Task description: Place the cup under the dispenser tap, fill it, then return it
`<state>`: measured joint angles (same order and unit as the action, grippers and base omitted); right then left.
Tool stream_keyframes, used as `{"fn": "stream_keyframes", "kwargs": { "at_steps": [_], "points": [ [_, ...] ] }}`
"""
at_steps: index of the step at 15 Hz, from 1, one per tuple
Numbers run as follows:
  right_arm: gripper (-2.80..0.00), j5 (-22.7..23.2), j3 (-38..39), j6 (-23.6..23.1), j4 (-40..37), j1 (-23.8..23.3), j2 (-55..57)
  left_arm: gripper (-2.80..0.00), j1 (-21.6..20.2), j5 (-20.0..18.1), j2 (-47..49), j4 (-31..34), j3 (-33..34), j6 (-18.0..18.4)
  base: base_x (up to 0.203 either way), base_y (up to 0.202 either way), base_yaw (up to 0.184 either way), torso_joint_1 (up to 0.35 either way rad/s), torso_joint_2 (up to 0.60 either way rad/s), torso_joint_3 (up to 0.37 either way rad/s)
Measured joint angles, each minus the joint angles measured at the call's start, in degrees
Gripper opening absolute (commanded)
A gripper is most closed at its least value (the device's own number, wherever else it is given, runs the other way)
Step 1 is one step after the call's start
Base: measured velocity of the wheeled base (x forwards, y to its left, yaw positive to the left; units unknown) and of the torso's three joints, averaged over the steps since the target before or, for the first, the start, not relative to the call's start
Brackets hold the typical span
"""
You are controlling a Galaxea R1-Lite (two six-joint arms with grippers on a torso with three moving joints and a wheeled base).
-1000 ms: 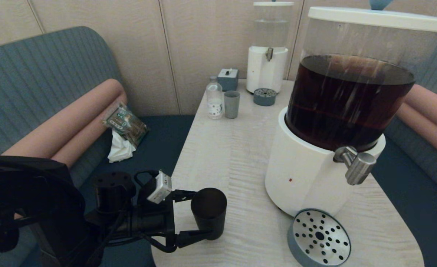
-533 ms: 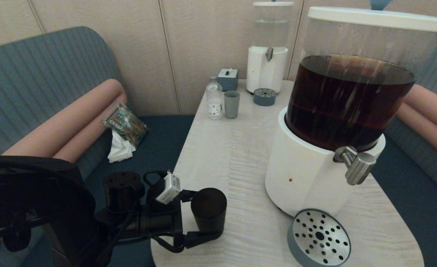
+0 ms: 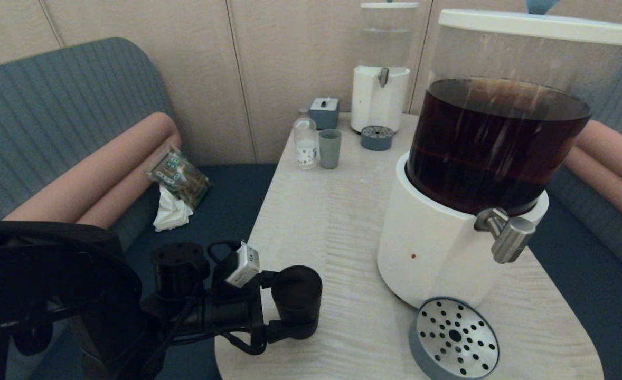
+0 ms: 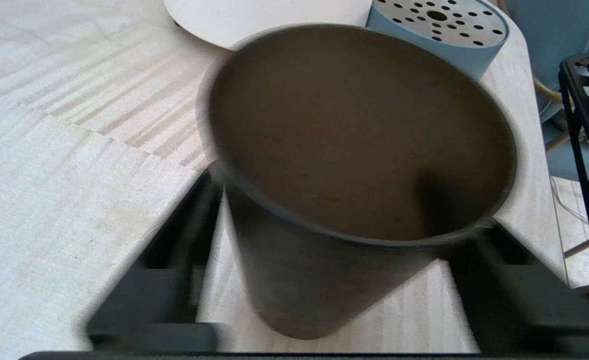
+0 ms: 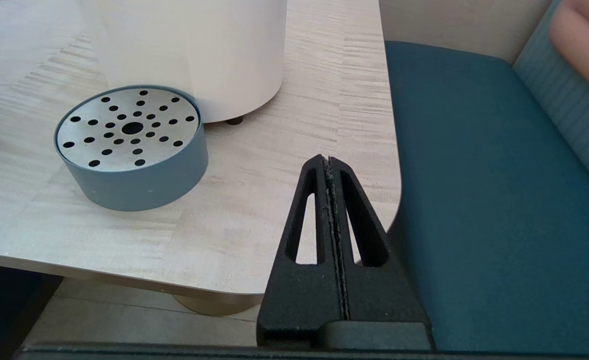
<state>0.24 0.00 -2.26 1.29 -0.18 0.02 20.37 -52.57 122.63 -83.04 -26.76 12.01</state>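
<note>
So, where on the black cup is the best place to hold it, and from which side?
Grip the cup across its side wall, about mid-height, from the robot's left, as the left tool does now. It stands upright, has no handle, and narrows downward, so a low grip might slip; the dispenser stands to its right.

A pale wood-grain desk [image 3: 337,221] with rounded corners carries everything. At its near left edge stands the black cup [image 3: 296,301]. The big white-based dispenser [image 3: 437,253] of dark liquid stands on the right side, with a round perforated drip tray [image 3: 453,338] just in front of it, near the desk's front edge. At the far end stands a smaller dispenser [image 3: 379,100] with its own small drip tray [image 3: 377,138] before it. To their left are a grey box [image 3: 324,112], a clear bottle [image 3: 305,140] and a grey-blue cup [image 3: 330,148], the last two side by side.
</note>
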Motion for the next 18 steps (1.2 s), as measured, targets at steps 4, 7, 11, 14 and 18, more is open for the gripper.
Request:
{"fn": "stream_keyframes", "kwargs": {
  "at_steps": [4, 7, 11, 14, 18],
  "points": [
    [-2.80, 0.00, 0.00, 0.00, 0.00, 0.00, 0.00, -2.80, 0.44, -0.02, -0.69, -0.35, 0.73, 0.04, 0.000, 0.000, 0.000, 0.000, 0.00, 0.000],
    [-2.80, 0.00, 0.00, 0.01, 0.00, 0.00, 0.00, -2.80, 0.60, -0.03, -2.65, -0.52, 1.24, 0.02, 0.000, 0.000, 0.000, 0.000, 0.00, 0.000],
    [-2.80, 0.00, 0.00, 0.01, 0.00, 0.00, 0.00, -2.80, 1.07, -0.89, -8.66, -0.97, 5.39, -0.30, 0.000, 0.000, 0.000, 0.000, 0.00, 0.000],
    [-2.80, -0.01, 0.00, 0.01, 0.00, 0.00, 0.00, -2.80, 2.23, -2.90, -16.36, 0.12, 8.91, -1.72, 0.000, 0.000, 0.000, 0.000, 0.00, 0.000],
    [-2.80, 0.00, 0.00, 0.02, 0.00, 0.00, 0.00, -2.80, 11.37, -3.27, -22.87, 2.22, 8.23, -7.80, 0.000, 0.000, 0.000, 0.000, 0.00, 0.000]
  ]
}}
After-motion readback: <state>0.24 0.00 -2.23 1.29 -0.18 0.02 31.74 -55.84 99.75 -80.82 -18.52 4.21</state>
